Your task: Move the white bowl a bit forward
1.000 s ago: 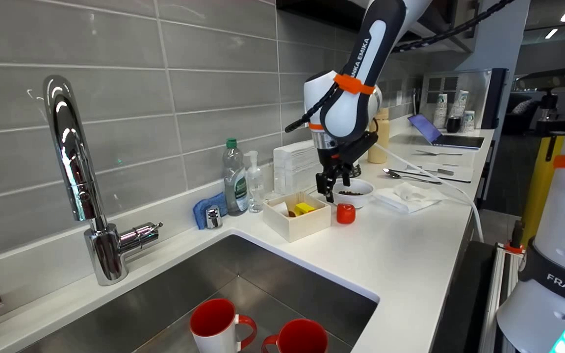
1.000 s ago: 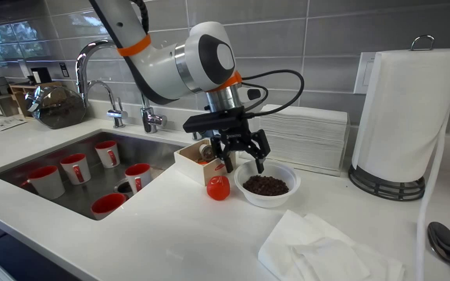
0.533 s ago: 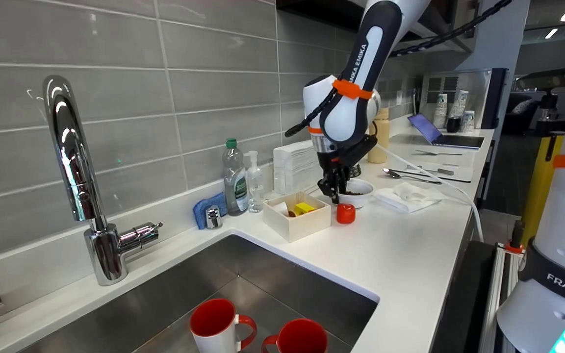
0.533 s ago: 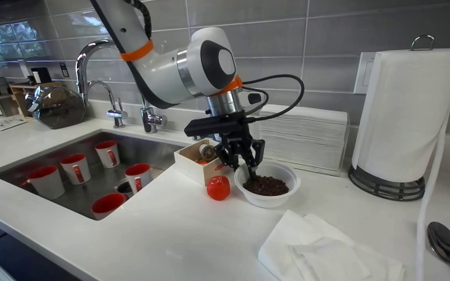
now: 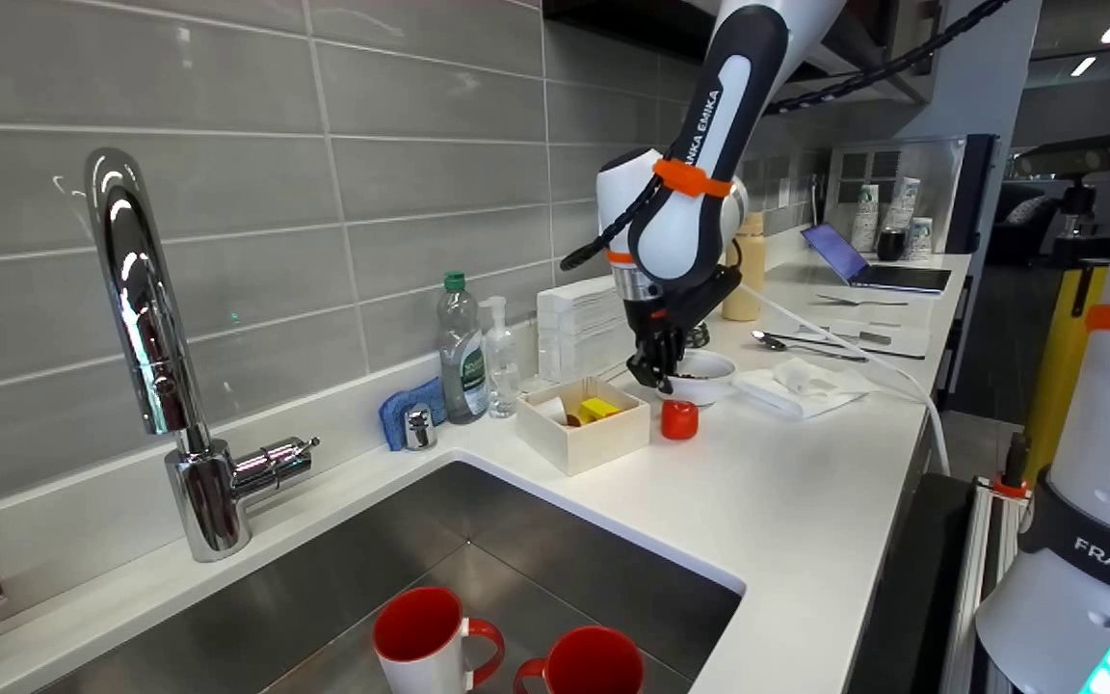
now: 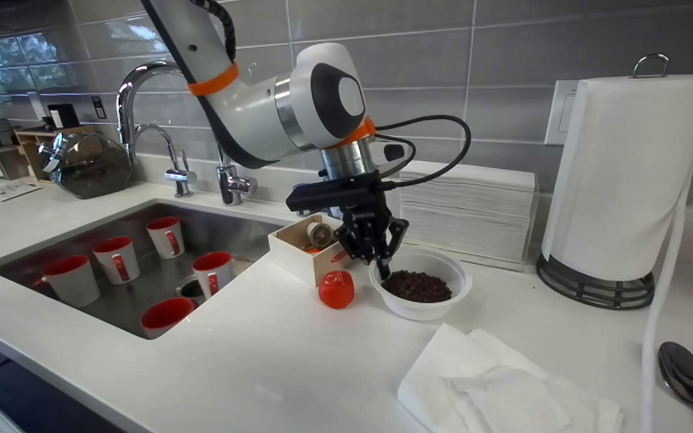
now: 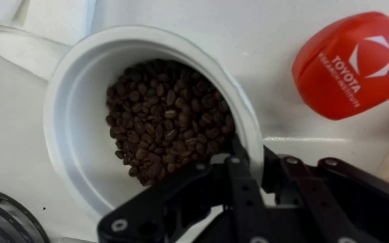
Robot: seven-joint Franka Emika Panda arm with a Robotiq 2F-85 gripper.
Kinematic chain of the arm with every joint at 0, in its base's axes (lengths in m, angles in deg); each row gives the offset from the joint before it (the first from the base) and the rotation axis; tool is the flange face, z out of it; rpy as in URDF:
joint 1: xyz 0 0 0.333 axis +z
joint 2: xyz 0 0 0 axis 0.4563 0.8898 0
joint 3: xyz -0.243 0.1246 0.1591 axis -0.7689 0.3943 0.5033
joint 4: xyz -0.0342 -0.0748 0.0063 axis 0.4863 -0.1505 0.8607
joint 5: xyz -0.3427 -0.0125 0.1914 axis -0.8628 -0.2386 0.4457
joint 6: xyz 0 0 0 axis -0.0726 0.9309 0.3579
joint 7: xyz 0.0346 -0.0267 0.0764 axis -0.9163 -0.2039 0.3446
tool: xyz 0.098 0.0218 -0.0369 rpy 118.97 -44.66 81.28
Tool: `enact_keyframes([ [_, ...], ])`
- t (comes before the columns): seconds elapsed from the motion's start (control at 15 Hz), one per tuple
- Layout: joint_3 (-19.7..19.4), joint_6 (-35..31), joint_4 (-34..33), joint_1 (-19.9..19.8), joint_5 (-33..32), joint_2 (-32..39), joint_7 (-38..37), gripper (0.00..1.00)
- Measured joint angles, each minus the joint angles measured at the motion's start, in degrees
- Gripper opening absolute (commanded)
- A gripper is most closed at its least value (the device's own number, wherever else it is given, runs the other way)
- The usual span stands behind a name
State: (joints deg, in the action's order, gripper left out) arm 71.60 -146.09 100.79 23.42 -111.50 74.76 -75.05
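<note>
The white bowl point(image 6: 423, 310), part filled with dark coffee beans point(image 7: 171, 114), appears to sit on the countertop in both exterior views. My gripper point(image 7: 252, 152) is shut on its rim, on the side facing the wooden box. One finger reaches down inside the bowl beside the beans, and the other presses the outer wall. In an exterior view the gripper point(image 5: 653, 381) hides part of the bowl point(image 5: 709, 390). The outer fingertip is mostly hidden in the exterior views.
Right beside the bowl is a red foam block point(image 6: 336, 290), with a wooden box point(image 6: 291, 255) behind it. Stacked napkins point(image 6: 473, 210) stand at the wall. A paper towel roll point(image 6: 629, 180) and folded napkins point(image 6: 503, 385) lie on the other side. The sink point(image 5: 478, 569) holds mugs.
The gripper has come down from above the rim and closed from wide open onto it. The bowl has shifted slightly away from the red block.
</note>
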Motion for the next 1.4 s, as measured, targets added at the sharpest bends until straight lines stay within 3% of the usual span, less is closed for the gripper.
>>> enact_keyframes([
  [0.4, -0.4, 0.9, -0.4, 0.3, -0.3, -1.2, 0.1, 0.0],
  [0.87, -0.2, 9.4, 1.0, 1.2, -4.6, -6.5, -1.0, 0.0],
  [1.4, 2.7, 11.1, 14.5, -0.1, -5.3, -19.4, -6.7, 0.0],
])
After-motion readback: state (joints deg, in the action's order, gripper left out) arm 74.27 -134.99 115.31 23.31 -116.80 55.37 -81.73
